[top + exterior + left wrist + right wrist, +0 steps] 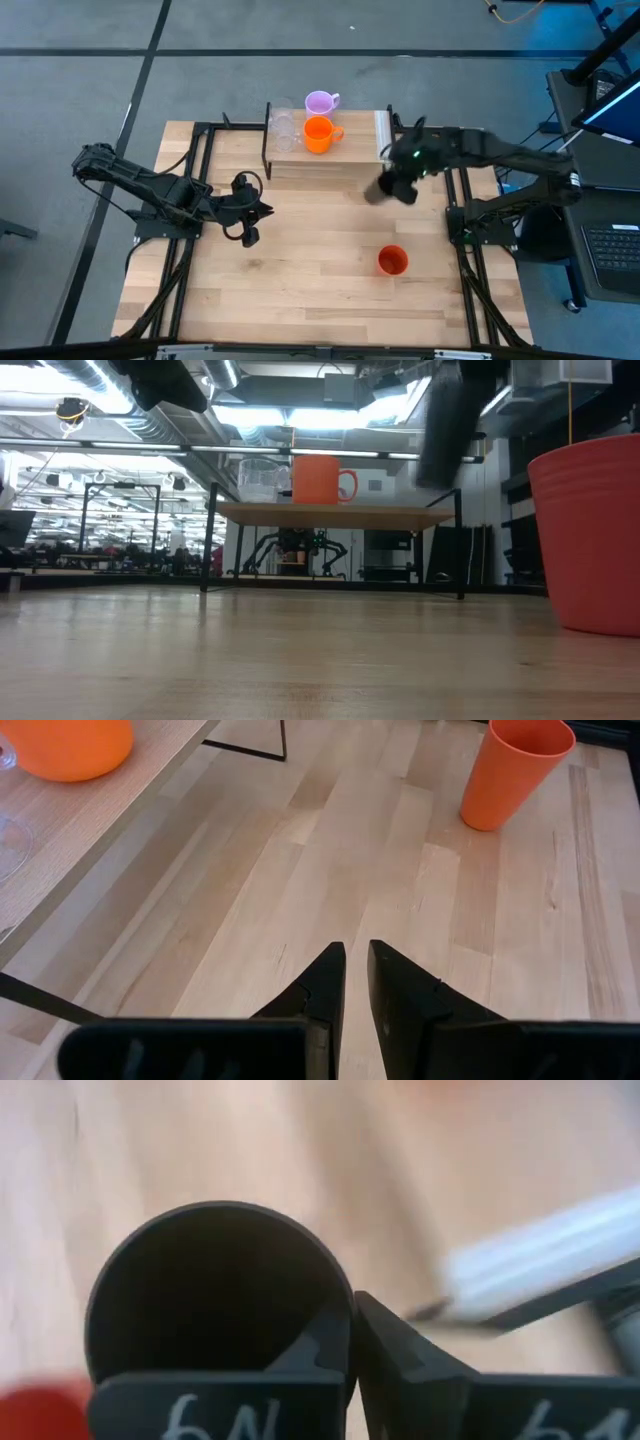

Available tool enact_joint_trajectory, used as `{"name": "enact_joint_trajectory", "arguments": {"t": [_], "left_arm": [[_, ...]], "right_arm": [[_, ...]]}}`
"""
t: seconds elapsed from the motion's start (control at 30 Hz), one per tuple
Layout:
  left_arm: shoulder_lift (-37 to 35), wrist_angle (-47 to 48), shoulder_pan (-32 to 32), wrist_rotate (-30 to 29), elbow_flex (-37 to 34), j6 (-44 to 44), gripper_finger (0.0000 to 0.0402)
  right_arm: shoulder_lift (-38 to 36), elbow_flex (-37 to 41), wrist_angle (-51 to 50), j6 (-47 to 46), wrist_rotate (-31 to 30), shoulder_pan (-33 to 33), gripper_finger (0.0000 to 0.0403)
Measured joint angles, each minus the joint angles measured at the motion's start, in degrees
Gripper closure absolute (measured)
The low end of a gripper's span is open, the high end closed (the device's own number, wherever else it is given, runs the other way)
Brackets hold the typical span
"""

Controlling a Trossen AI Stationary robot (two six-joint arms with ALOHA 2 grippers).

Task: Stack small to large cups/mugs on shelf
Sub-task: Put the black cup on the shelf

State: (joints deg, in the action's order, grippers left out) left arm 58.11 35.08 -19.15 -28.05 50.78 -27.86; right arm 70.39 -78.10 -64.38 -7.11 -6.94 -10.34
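Orange-red cup (392, 261) stands alone on table (300, 290), well apart from shelf (330, 160).

A lilac mug (320, 101) and an orange handled mug (319, 134) sit on the light-wood shelf (330, 160); an orange-red cup (392, 260) stands on the pale wooden surface (300, 270); the black cup (215, 1295) is dark inside.

The high camera looks straight down on the whole table (330, 300). The low one sits at table height, facing the shelf (335, 515). Each wrist camera peers closely past its own jaws; high, low and left wrist views share the orange-red cup (392, 261)
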Motion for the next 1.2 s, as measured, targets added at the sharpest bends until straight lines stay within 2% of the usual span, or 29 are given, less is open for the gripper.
{"name": "enact_joint_trajectory", "arguments": {"t": [0.17, 0.4, 0.6, 0.83, 1.03, 1.2], "left_arm": [[0.01, 0.01, 0.01, 0.00, 0.00, 0.01, 0.0360], [0.00, -0.01, 0.02, 0.00, 0.00, 0.05, 0.0360], [0.02, -0.01, 0.02, 0.00, 0.00, 0.07, 0.0360], [0.00, -0.01, 0.02, 0.00, 0.00, 0.04, 0.0360], [0.00, 0.01, 0.02, 0.01, 0.00, 0.04, 0.0360], [0.01, 0.01, 0.02, 0.00, 0.00, 0.04, 0.0360]], "right_arm": [[0.99, -13.61, 0.01, 4.34, -11.30, -3.47, 0.0397], [9.66, -28.36, -0.28, 10.39, -11.97, -13.12, 0.0397], [21.55, -40.44, -4.38, 15.51, -7.25, -20.30, 0.0397], [32.29, -51.18, -9.80, 16.85, -6.04, -25.33, 0.0397], [37.94, -52.99, -11.59, 16.52, -0.06, -28.73, 0.0397], [40.80, -52.76, -14.34, 16.61, 1.15, -29.93, 0.0397]]}}
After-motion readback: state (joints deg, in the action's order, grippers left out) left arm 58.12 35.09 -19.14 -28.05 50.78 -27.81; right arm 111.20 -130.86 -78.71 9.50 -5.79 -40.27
